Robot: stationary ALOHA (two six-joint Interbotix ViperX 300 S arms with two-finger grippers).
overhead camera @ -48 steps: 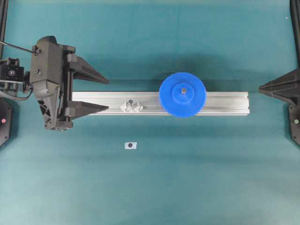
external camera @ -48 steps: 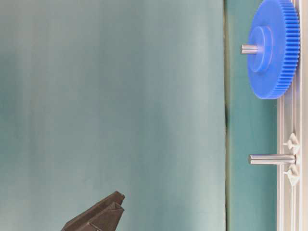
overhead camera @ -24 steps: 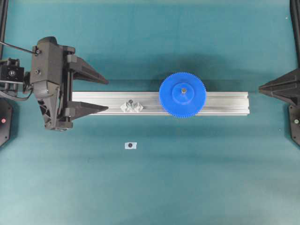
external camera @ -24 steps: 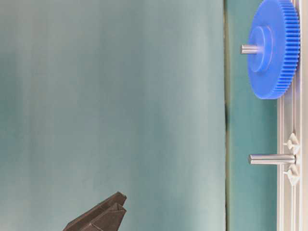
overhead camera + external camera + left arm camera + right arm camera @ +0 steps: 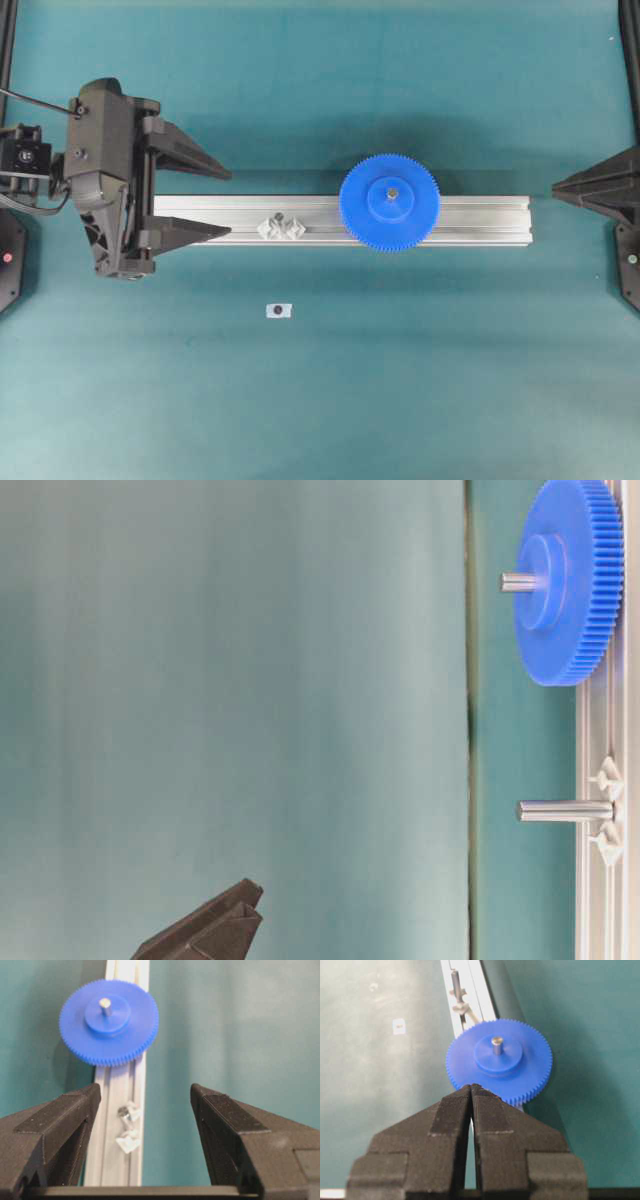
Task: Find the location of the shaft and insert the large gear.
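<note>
The large gear (image 5: 365, 215), a bright blue toothed disc, lies flat on the aluminium rail (image 5: 480, 220) with the shaft (image 5: 391, 193) poking up through its hub. The table-level view shows the gear (image 5: 575, 630) seated down on the shaft (image 5: 518, 581). A second bare pin (image 5: 281, 216) stands between two clear mounts further left on the rail. My left gripper (image 5: 230, 204) is open at the rail's left end, holding nothing; the gear (image 5: 80, 1035) lies beyond its fingertips. My right gripper (image 5: 556, 187) is shut and empty past the rail's right end, pointing at the gear (image 5: 530, 1072).
A small white tag (image 5: 278, 310) with a dark dot lies on the teal mat in front of the rail. Black frame posts stand at the left and right edges. The bare pin (image 5: 123, 1112) sits between my left fingers in the wrist view.
</note>
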